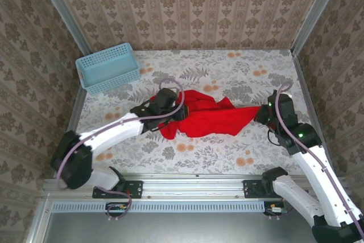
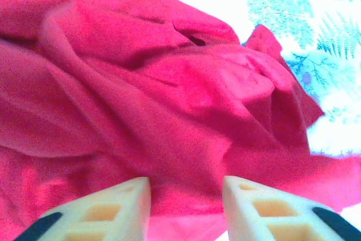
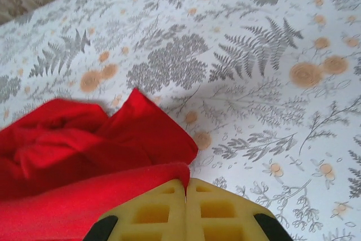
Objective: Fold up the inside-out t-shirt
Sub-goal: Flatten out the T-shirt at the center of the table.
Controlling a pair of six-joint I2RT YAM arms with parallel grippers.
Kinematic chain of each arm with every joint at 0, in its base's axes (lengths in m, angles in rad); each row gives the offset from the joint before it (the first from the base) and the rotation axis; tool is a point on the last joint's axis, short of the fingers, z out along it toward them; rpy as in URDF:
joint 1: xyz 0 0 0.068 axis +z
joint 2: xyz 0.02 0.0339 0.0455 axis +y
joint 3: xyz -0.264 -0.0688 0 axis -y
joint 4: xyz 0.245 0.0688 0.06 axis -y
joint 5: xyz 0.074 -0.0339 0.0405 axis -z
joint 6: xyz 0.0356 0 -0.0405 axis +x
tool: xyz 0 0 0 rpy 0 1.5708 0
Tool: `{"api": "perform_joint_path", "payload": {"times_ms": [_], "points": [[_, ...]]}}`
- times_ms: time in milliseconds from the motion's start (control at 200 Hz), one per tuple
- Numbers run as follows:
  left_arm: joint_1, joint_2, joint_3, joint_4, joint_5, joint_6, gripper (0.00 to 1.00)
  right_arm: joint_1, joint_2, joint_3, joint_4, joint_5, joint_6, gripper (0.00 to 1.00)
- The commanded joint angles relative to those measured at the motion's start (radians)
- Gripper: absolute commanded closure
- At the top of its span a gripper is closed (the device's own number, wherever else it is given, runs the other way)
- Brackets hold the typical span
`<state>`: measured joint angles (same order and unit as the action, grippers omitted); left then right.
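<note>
1. The inside-out t-shirt [image 1: 205, 119] lies in a crumpled red heap near the middle of the tabletop [image 1: 227, 72], a little closer to the near edge than to the far one. One end of it is drawn out in a taut point toward the right edge.
2. In the left wrist view, the inside-out t-shirt [image 2: 169, 100] shows deep folds and ridges, with a raised flap toward the right. We cannot make out a neck tag in any view.
3. The left pincer [image 1: 179, 111] sits at the left end of the heap, over the cloth. In its own view the left pincer [image 2: 186, 191] has its fingers [image 2: 121, 207] spread, and we see red fabric through the gap between them. We cannot tell whether the tips touch the cloth.
4. The right pincer [image 1: 263, 112] meets the drawn-out point of the shirt. In its own view the right pincer [image 3: 185, 187] is pressed together and pinches an edge of the inside-out t-shirt [image 3: 84, 162], which runs off to the left.
5. The bare tabletop [image 3: 254, 55] carries a print of grey ferns and orange flowers.
6. A light blue basket [image 1: 108, 66] stands in the far left corner of the tabletop, well apart from the shirt.
</note>
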<state>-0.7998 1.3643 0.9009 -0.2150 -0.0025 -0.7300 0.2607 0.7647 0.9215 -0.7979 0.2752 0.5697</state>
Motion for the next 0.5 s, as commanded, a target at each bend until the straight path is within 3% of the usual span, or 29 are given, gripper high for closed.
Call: {"api": "perform_joint_path", "payload": {"times_ms": [0,145,360,495], "points": [[0.075,-0.084,-0.120,-0.123,-0.060,-0.011,0.54,-0.019,-0.008,0.034,-0.054,-0.030,-0.044,1.00],[0.162,-0.121,-0.184,-0.167,-0.034,-0.001,0.52,-0.021,-0.005,0.041,-0.063,-0.016,-0.049,1.00],[0.121,-0.096,-0.197,-0.261,-0.055,-0.030,0.49,-0.024,0.002,0.037,-0.063,-0.019,-0.048,1.00],[0.079,-0.071,-0.230,-0.225,-0.029,-0.075,0.46,-0.024,0.005,0.022,-0.051,-0.035,-0.044,1.00]]}}
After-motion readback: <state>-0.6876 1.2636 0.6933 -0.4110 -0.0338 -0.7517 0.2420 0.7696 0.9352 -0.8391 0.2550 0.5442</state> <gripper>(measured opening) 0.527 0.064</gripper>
